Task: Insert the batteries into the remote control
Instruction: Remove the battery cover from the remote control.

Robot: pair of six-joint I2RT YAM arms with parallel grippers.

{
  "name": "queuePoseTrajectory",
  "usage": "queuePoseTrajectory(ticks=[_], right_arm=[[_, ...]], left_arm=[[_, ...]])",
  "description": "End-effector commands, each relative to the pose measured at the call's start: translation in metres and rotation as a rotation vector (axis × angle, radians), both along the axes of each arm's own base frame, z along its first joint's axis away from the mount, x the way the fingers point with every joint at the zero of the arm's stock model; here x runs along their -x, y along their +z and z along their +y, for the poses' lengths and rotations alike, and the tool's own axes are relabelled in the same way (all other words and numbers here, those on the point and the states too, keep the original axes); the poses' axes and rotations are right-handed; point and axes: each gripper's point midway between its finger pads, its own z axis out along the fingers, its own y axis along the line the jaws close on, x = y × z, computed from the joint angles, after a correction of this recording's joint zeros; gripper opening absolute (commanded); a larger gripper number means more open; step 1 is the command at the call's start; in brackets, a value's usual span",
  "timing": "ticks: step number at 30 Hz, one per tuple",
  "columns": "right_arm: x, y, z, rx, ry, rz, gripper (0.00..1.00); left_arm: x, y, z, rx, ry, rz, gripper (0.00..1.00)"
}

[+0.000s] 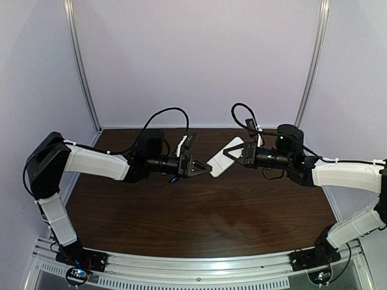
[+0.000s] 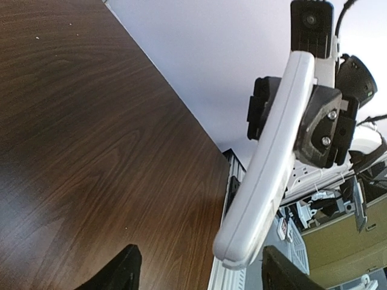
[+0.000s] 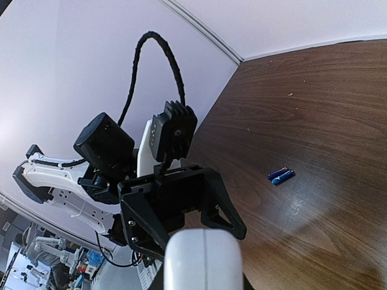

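The white remote control (image 1: 222,158) hangs in the air between the two arms. My right gripper (image 1: 234,152) is shut on its far end. In the left wrist view the remote (image 2: 266,163) shows edge-on, clamped by the right gripper's black fingers (image 2: 323,121). My left gripper (image 2: 199,257) is open, and the remote's free end sits between its fingertips without touching them. The two blue batteries (image 3: 281,176) lie side by side on the table. In the top view they show as a blue speck (image 1: 173,179) under the left wrist.
The dark wooden table (image 1: 199,217) is walled by pale panels at the back and sides. A black cable (image 1: 163,115) loops above the left wrist, and another cable (image 1: 242,115) loops above the right wrist. A metal rail (image 1: 199,269) runs along the near edge.
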Motion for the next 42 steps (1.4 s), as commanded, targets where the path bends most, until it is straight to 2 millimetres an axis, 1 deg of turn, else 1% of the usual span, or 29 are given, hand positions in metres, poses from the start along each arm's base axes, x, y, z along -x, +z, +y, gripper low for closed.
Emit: queuePoseTrajectory(ticks=[1, 4, 9, 14, 17, 22, 27, 30, 33, 36, 39, 42], right_arm=[[-0.009, 0.003, -0.012, 0.009, -0.104, -0.039, 0.0], [-0.013, 0.003, -0.014, 0.013, -0.129, -0.043, 0.0], [-0.014, 0.002, -0.014, 0.013, -0.134, -0.038, 0.0], [-0.014, 0.001, -0.012, 0.011, -0.133, -0.041, 0.0], [-0.013, -0.001, -0.011, 0.021, -0.133, -0.043, 0.0], [-0.011, -0.002, -0.007, 0.034, -0.128, -0.054, 0.0], [-0.01, 0.004, -0.007, 0.03, -0.128, -0.07, 0.0], [-0.009, 0.006, -0.005, 0.022, -0.117, -0.077, 0.0], [-0.007, 0.011, -0.006, 0.008, -0.108, -0.092, 0.0], [-0.004, 0.019, -0.008, -0.006, -0.106, -0.109, 0.0], [-0.003, 0.023, -0.009, -0.016, -0.108, -0.116, 0.0], [-0.005, 0.023, -0.011, -0.018, -0.112, -0.114, 0.0]], left_arm=[[-0.017, 0.014, -0.002, 0.091, 0.112, 0.028, 0.73], [-0.02, 0.015, -0.006, 0.096, 0.146, 0.036, 0.76], [-0.022, 0.012, -0.018, 0.08, 0.163, 0.059, 0.75], [-0.027, 0.002, -0.025, 0.031, 0.196, 0.088, 0.78], [-0.03, -0.001, -0.03, 0.021, 0.208, 0.112, 0.78], [-0.035, -0.006, -0.034, 0.006, 0.234, 0.135, 0.73], [-0.039, -0.019, -0.032, -0.023, 0.263, 0.176, 0.67], [-0.04, -0.027, -0.031, -0.028, 0.276, 0.208, 0.65], [-0.041, -0.042, -0.027, -0.055, 0.302, 0.257, 0.58], [-0.04, -0.056, -0.024, -0.087, 0.315, 0.289, 0.54], [-0.039, -0.066, -0.023, -0.11, 0.317, 0.308, 0.47], [-0.037, -0.072, -0.021, -0.125, 0.318, 0.32, 0.43]])
